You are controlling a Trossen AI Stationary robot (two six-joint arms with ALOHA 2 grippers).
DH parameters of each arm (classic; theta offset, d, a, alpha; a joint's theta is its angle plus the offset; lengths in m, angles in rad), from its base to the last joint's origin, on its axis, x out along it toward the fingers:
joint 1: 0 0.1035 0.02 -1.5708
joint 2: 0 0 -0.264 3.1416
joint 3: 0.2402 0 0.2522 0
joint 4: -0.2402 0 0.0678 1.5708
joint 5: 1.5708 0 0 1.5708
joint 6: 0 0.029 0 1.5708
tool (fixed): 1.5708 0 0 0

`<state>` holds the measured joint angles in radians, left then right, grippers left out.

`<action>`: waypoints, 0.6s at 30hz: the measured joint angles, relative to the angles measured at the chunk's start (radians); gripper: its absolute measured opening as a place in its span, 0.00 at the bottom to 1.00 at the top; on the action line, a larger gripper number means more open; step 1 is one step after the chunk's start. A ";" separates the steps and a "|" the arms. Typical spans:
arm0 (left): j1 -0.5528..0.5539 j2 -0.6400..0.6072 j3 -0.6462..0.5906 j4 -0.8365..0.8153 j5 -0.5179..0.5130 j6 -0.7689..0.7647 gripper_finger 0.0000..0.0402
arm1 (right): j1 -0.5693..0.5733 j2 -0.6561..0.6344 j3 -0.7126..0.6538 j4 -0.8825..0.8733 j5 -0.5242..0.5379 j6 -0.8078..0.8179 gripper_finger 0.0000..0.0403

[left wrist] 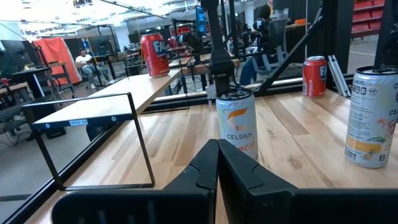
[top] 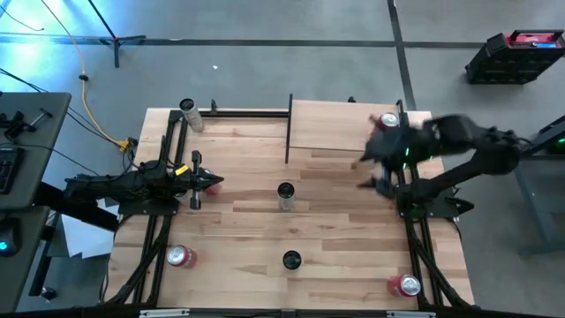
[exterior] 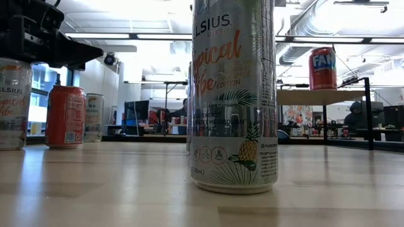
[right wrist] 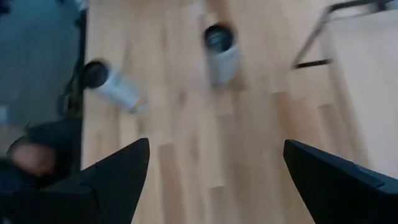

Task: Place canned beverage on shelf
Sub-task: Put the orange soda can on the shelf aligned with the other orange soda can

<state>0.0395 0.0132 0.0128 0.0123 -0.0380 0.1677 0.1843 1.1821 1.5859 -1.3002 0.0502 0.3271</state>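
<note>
The shelf point(top: 335, 124), a pale board with black uprights, stands at the table's far right. A red can point(top: 388, 120) stands upright on it, also seen in the low view point(exterior: 322, 68) and in the left wrist view point(left wrist: 154, 55). My right gripper point(top: 366, 174) hovers open above the tabletop just off the shelf's near edge, with nothing between its fingers point(right wrist: 214, 180). At the table's left side my left gripper point(top: 212, 184) is shut and points level toward the middle can point(left wrist: 236, 124).
Upright on the tabletop are a tall pale can at the centre point(top: 285, 194), another near the front point(top: 291, 261), one at the far left corner point(top: 187, 110), and red cans at the near left point(top: 181, 256) and near right point(top: 406, 284).
</note>
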 joint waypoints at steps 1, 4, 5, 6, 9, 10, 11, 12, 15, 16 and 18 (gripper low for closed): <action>0.000 0.000 0.000 0.000 0.000 0.000 0.01 | 0.047 0.002 -0.029 0.019 0.005 0.031 0.88; 0.000 0.000 0.000 0.000 0.000 0.000 0.01 | 0.175 0.011 -0.106 0.107 0.021 0.128 0.88; 0.000 0.000 0.000 0.000 0.000 0.000 0.01 | 0.216 0.018 -0.129 0.140 0.025 0.162 0.88; 0.000 0.000 0.000 0.000 0.000 0.000 0.01 | 0.256 0.025 -0.149 0.170 0.034 0.192 0.88; 0.000 0.000 0.000 0.000 0.000 0.000 0.01 | 0.380 0.059 -0.203 0.247 0.087 0.265 0.88; 0.000 0.000 0.000 0.000 0.000 0.000 0.01 | 0.418 0.076 -0.220 0.260 0.102 0.295 0.88; 0.000 0.000 0.000 0.000 0.000 0.000 0.01 | 0.452 0.095 -0.236 0.270 0.106 0.327 0.88; 0.000 0.000 0.000 0.000 0.000 0.000 0.01 | 0.482 0.117 -0.248 0.279 0.107 0.363 0.88; 0.000 0.000 0.000 0.000 0.000 0.000 0.01 | 0.568 0.198 -0.246 0.286 0.113 0.470 0.88; 0.000 0.000 0.000 0.000 0.000 0.000 0.01 | 0.595 0.231 -0.239 0.287 0.118 0.496 0.88; 0.000 0.000 0.000 0.000 0.000 0.000 0.01 | 0.642 0.291 -0.216 0.299 0.129 0.545 0.88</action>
<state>0.0395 0.0131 0.0128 0.0121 -0.0383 0.1677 0.8265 1.4735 1.3694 -1.0010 0.1793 0.8720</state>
